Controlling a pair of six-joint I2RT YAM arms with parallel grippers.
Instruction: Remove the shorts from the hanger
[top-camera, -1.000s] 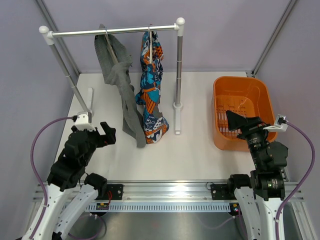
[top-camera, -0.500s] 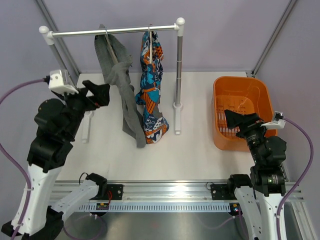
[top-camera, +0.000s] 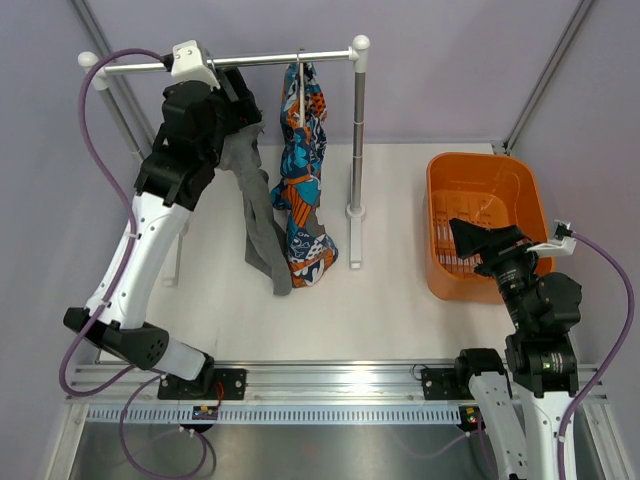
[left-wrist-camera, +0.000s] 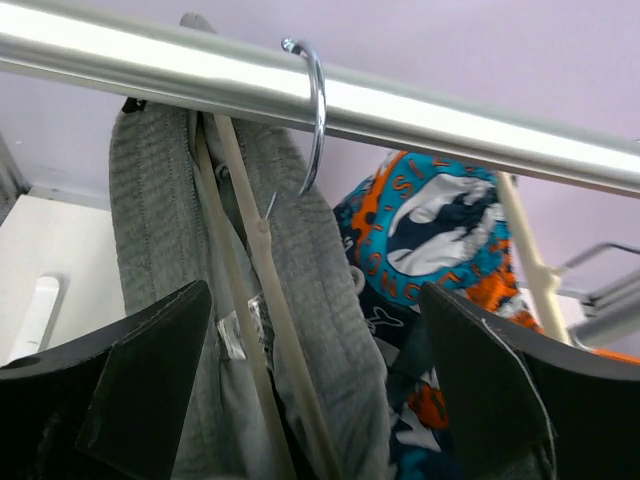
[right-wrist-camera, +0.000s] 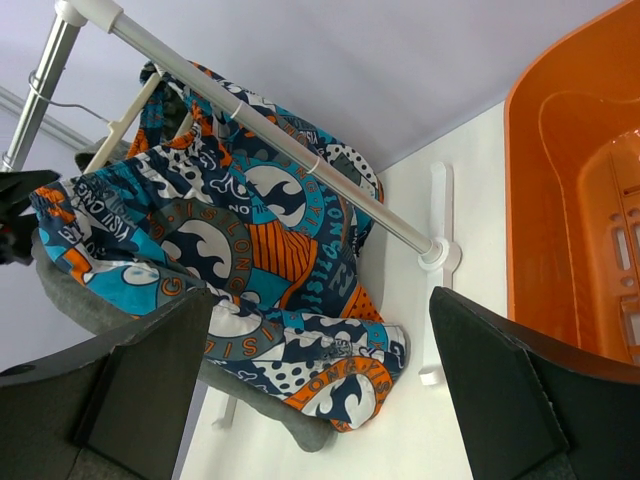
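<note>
Now, shorts (left-wrist-camera: 440, 235) just beside the wide-spread left gripper (left-wrist-camera: 312, 320), apart from it.

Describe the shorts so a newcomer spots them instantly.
Find the silver rail at the back of the table. Two garments hang from it; the shorts are the left-hand one. Unlike the teal, orange, white and black printed garment beside them, they are plain grey.

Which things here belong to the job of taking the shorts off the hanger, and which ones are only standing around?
Belong to the job:
- the shorts, draped over their hanger
- the hanger, cream-white
- the rail from which it hangs

Only standing around:
- the printed garment on its own hanger beside the shorts
- the orange basket on the right, apart from the rack
</note>
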